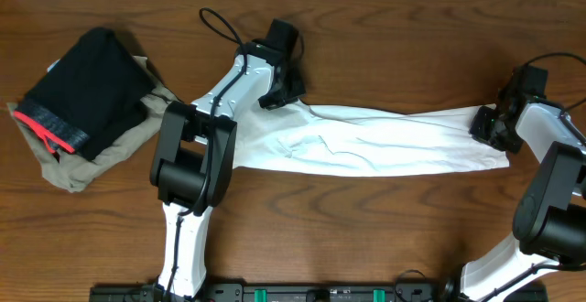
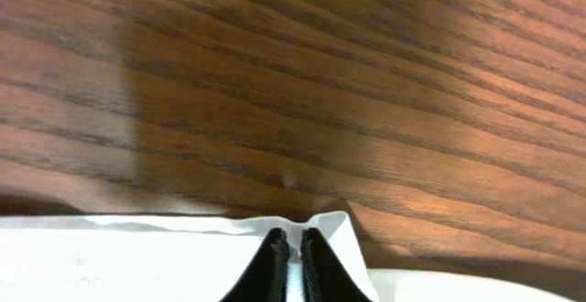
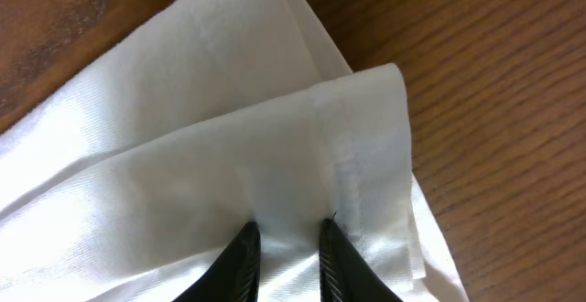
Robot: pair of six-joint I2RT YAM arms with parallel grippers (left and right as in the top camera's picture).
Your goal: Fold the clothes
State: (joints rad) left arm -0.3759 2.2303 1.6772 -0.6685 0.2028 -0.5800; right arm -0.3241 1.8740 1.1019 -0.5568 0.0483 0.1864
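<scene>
Dark wood-grain table (image 1: 412,46) lies bare around a white T-shirt (image 1: 366,142), which is stretched into a long narrow band across the middle, running from the left arm to the far right side. The left gripper (image 2: 291,240) has its jaws pinched nearly together on the very edge of the cloth at the band's upper left corner, and only a sliver of fabric shows between them. The right gripper (image 3: 286,233) rests on the opposite end, jaws part open over a layered hem.

The left hold looks risky. With so little cloth in it, any pull along the band could slide the edge out and drop that corner. At the right end the layers are stacked unevenly, so one may slip free while the other stays pinched, skewing the fold. Well apart on the left, a black garment (image 1: 87,87) sits on a tan garment (image 1: 119,151); a wide swing leftwards could brush them.
</scene>
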